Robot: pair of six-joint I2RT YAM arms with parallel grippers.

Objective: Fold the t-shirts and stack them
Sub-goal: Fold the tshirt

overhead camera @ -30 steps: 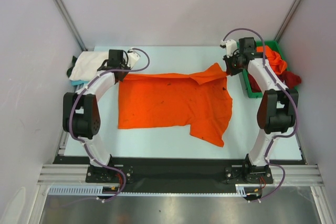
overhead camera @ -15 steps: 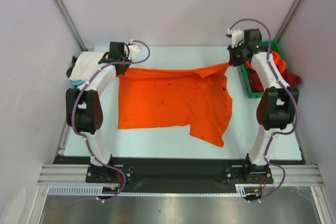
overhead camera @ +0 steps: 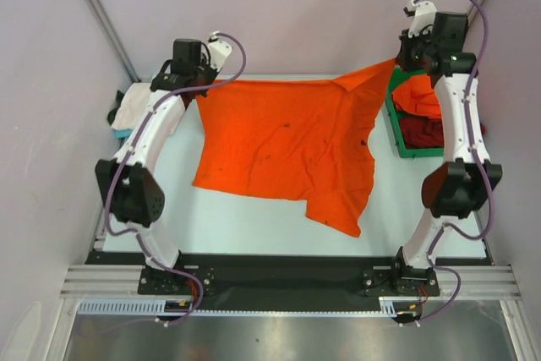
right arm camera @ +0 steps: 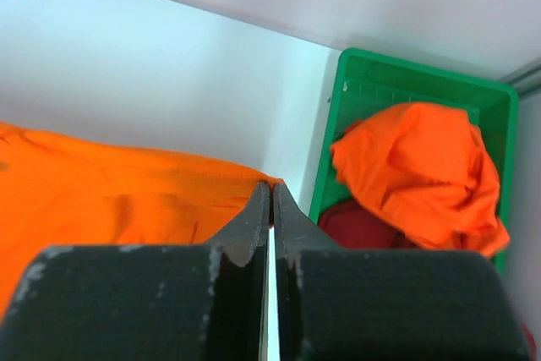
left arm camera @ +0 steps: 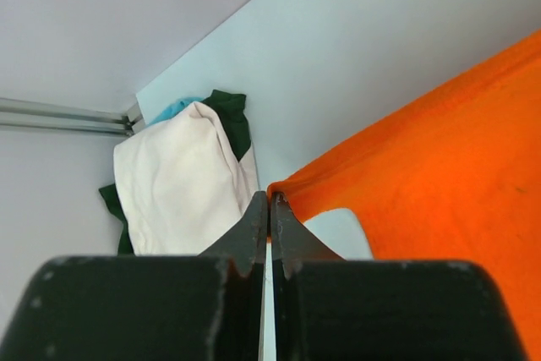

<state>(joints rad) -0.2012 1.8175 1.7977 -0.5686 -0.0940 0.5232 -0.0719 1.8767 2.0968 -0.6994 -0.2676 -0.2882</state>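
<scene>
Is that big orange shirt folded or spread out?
Spread out. The orange shirt hangs open as one wide sheet, its far corners pinched by the left claw and right claw.

**Bright orange against a pale blue-white desk (overhead camera: 254,217)**

The large t-shirt (overhead camera: 287,145) is bright orange, plain but for a few small dark specks. At the far left are a white t-shirt (left arm camera: 182,179), dark green cloth (left arm camera: 230,112) and light blue cloth (left arm camera: 173,110). At the right, a green bin (right arm camera: 397,90), a crumpled t-shirt (right arm camera: 414,171) in orange and a dark red t-shirt (right arm camera: 359,226). The left gripper (left arm camera: 270,200) and right gripper (right arm camera: 272,188) are black, and the cables (overhead camera: 241,61) are purple.
</scene>
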